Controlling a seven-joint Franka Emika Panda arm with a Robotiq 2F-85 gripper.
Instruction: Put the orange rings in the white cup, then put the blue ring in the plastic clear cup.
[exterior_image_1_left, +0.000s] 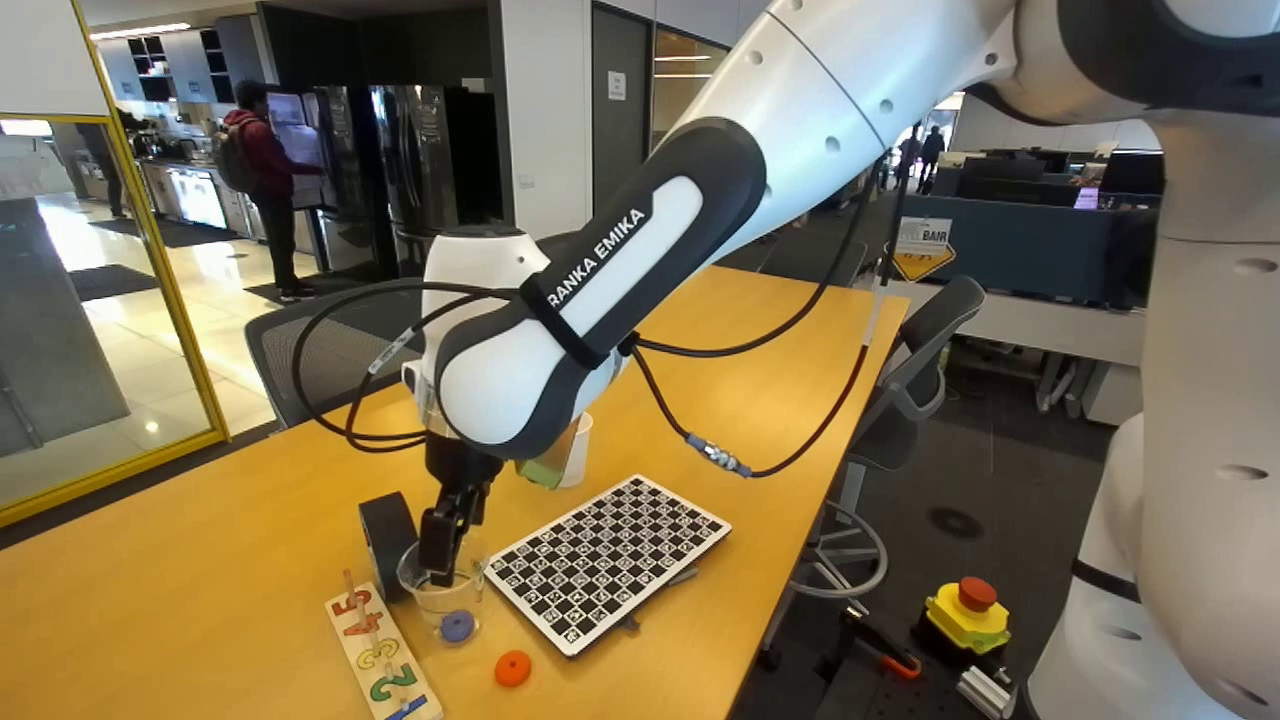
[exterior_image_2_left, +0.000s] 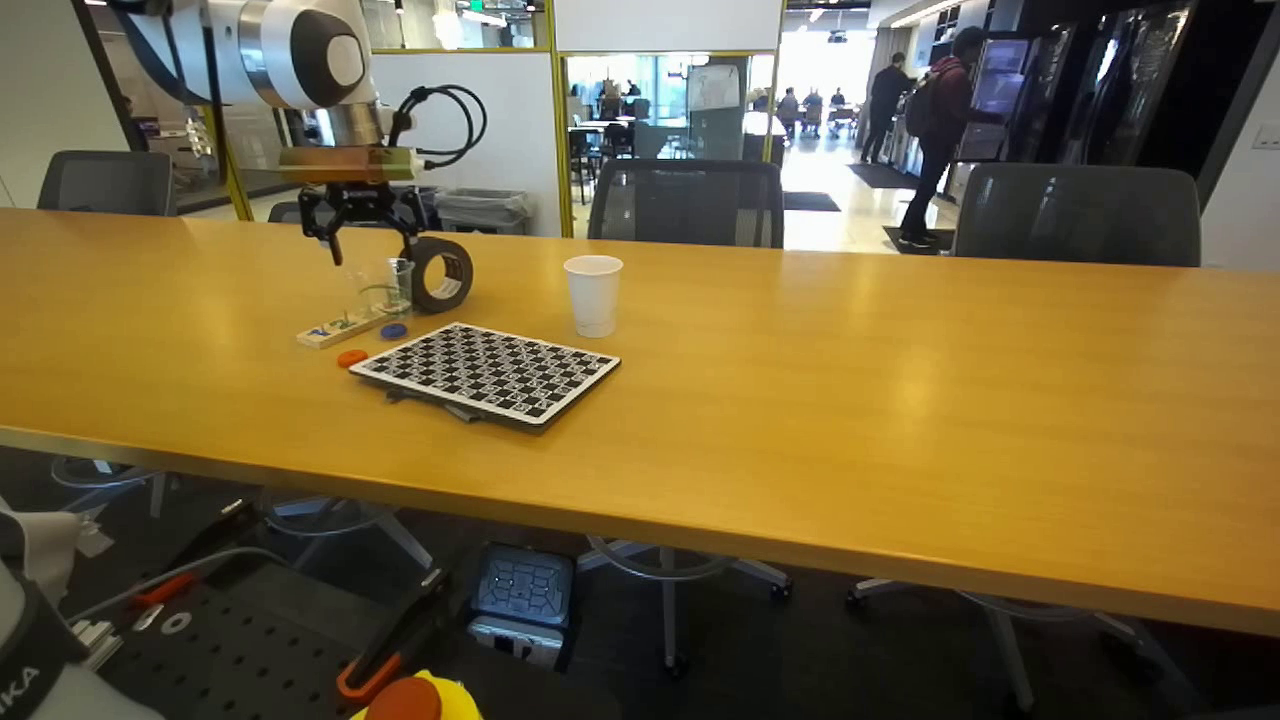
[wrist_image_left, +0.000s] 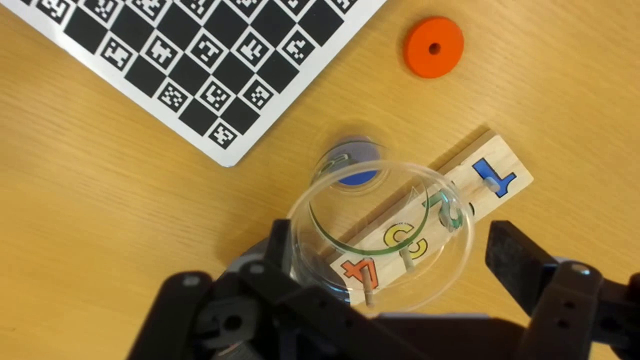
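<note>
Transparent, colourless plastic cup stands mouth up on a long light-brown table. Small flat dark-blue ring shows within the outline of the cup's base, both in the wrist view and in an exterior view; cannot tell whether it lies inside or is seen through the wall. Black two-fingered gripper above: fingers spread, released, with the cup's mouth between them in the wrist view. One finger is right beside the rim, contact uncertain; the other is apart from it. Small flat orange-red ring lies on the table near the cup, apart from it. Just beside the cup: narrow pale wooden strip with coloured numerals and upright pegs, also a black tape roll standing on edge. Near the cup on another side, flat black-and-white checkered board. Farther out, near that board, opaque white tapering cup stands upright; contents cannot be told. Background, both exterior views: standing person in a dark red top.
</note>
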